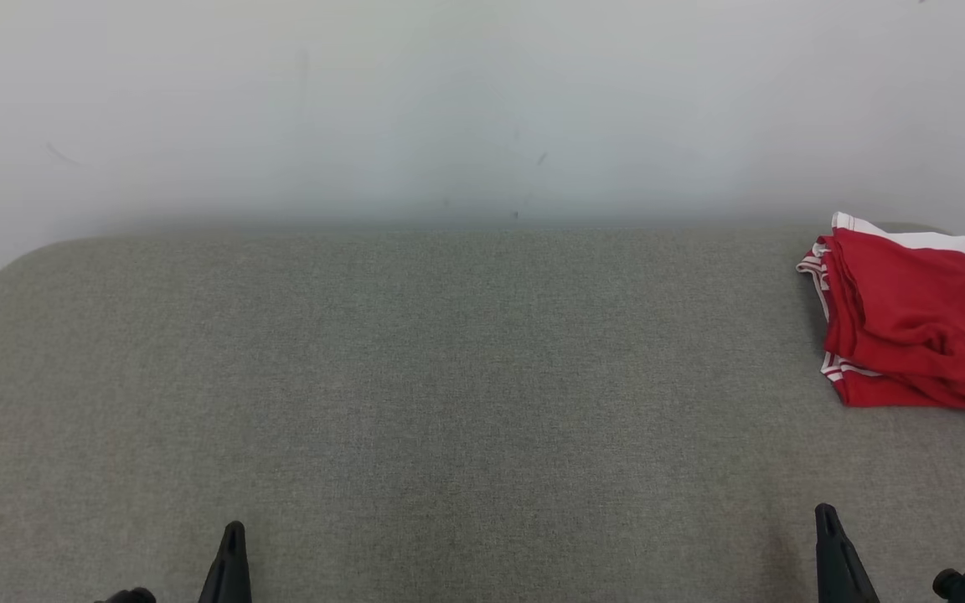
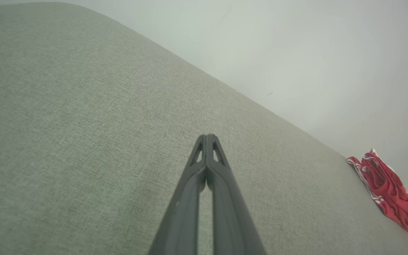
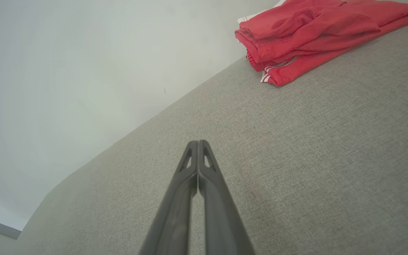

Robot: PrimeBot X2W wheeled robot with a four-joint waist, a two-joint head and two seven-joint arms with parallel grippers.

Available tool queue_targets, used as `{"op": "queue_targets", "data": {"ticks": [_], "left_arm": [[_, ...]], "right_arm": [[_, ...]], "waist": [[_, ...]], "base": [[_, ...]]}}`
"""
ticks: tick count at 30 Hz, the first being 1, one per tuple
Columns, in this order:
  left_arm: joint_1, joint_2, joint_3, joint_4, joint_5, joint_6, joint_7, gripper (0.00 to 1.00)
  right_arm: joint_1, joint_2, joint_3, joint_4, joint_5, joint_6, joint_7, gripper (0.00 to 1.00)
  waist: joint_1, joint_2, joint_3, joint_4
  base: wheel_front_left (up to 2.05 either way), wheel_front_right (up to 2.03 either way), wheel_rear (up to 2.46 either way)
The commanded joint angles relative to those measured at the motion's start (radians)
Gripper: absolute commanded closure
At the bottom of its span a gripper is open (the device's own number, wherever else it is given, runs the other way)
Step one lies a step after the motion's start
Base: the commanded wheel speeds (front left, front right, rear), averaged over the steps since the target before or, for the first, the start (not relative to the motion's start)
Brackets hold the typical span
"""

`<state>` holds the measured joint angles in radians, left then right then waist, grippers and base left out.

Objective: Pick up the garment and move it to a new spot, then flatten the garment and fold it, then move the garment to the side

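left pincer (image 2: 207,136) pressed together, holding nothing, low over the grey fabric surface (image 1: 449,377) at near left; right pincer (image 3: 197,142) same, pressed together and empty at near right. Red garment (image 1: 910,327) with white striped trim lies folded in a loose stack at the far right of the surface, by the white wall (image 1: 449,100), well apart from both pincers, nearer the right one

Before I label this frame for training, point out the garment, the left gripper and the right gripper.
garment (image 1: 910,327), head view, middle of the red cloth.
left gripper (image 2: 207,137), left wrist view, shut fingertips.
right gripper (image 3: 197,142), right wrist view, shut fingertips.
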<state>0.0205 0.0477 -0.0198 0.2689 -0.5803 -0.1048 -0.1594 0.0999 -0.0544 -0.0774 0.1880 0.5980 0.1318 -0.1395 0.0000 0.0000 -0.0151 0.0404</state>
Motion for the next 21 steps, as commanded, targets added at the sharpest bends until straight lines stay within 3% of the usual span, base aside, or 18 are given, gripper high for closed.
{"op": "queue_targets", "data": {"ticks": [1,21], "left_arm": [[-0.031,0.002,0.000,-0.009,-0.041,-0.002,0.006,1.00],[-0.095,0.003,-0.011,0.018,-0.331,-0.010,0.066,1.00]], "right_arm": [[-0.026,-0.008,-0.008,-0.016,0.039,0.000,0.008,1.00],[-0.056,-0.016,-0.049,-0.017,0.328,-0.001,0.080,1.00]], "waist": [[0.0000,0.0000,0.000,0.000],[0.0000,0.0000,0.003,-0.009]], "base": [[0.00,0.00,0.00],[0.00,0.00,0.00]]}}
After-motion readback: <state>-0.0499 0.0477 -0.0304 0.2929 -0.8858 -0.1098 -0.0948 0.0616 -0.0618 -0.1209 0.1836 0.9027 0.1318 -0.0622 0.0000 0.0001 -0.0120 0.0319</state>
